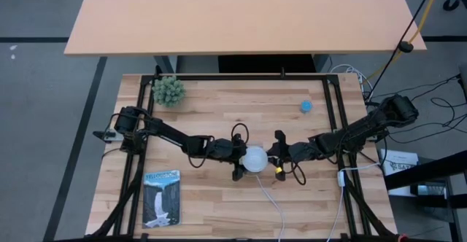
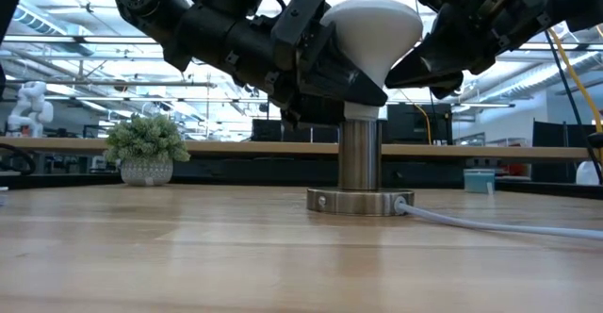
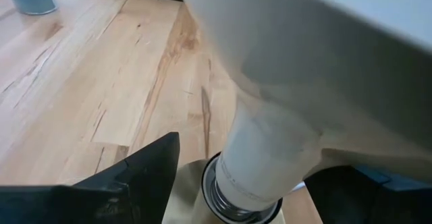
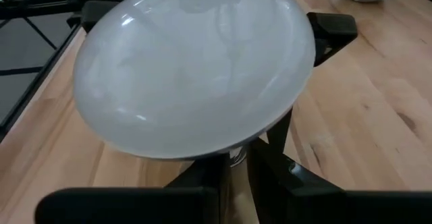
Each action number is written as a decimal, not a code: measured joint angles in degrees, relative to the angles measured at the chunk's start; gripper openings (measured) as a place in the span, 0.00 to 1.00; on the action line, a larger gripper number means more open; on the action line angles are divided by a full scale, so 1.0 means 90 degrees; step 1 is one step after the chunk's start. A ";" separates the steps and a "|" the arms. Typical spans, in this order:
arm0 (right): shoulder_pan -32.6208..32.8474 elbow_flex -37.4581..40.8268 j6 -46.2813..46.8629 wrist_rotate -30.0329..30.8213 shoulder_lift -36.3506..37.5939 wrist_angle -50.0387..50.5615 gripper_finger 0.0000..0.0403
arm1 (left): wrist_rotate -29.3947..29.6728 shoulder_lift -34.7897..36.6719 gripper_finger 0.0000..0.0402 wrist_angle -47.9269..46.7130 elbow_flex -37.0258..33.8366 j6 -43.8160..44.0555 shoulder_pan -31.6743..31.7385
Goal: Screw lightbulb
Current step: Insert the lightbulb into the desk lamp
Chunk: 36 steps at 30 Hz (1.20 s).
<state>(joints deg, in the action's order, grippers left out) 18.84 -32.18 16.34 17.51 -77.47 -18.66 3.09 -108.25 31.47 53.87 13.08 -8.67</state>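
Standing upright in socket [image 2: 360, 167]: lightbulb [image 2: 373, 32] | left end effector [image 1: 238, 162] spread around it | right end effector [image 1: 278, 153] nearly closed, empty

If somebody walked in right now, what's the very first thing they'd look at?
Probably the big white lightbulb in the middle of the table, sitting upright in a shiny metal socket with a white cord trailing off. Two dark robot arms meet right there: the left hand reaches around the bulb with its fingers spread wide, and the right hand sits close on the other side. After that, maybe the little green plant near the table's far left corner.
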 joint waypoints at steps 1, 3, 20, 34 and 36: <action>0.0003 0.0000 0.0003 -0.0009 0.0000 0.0006 0.11 | 0.0000 0.0000 0.74 -0.0008 0.0000 0.0001 0.0002; 0.0003 0.0000 0.0083 -0.0011 0.0000 0.0025 0.11 | 0.0000 0.0000 0.74 -0.0011 0.0000 0.0002 0.0001; 0.0003 0.0000 0.0180 0.0036 0.0000 0.0104 0.11 | 0.0002 0.0164 0.74 -0.0410 0.0000 -0.0053 0.0002; 0.0003 0.0000 0.0252 0.0040 0.0000 0.0066 0.11 | -0.0109 0.0488 0.74 -0.0977 0.0000 -0.0421 0.0002; 0.0003 0.0000 0.0305 0.0040 0.0000 0.0063 0.11 | -0.0108 0.0488 0.74 -0.0983 0.0000 -0.0423 0.0002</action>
<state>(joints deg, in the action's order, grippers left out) 18.87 -32.18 19.08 17.87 -77.47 -18.10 2.12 -103.85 22.63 53.87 9.28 -8.64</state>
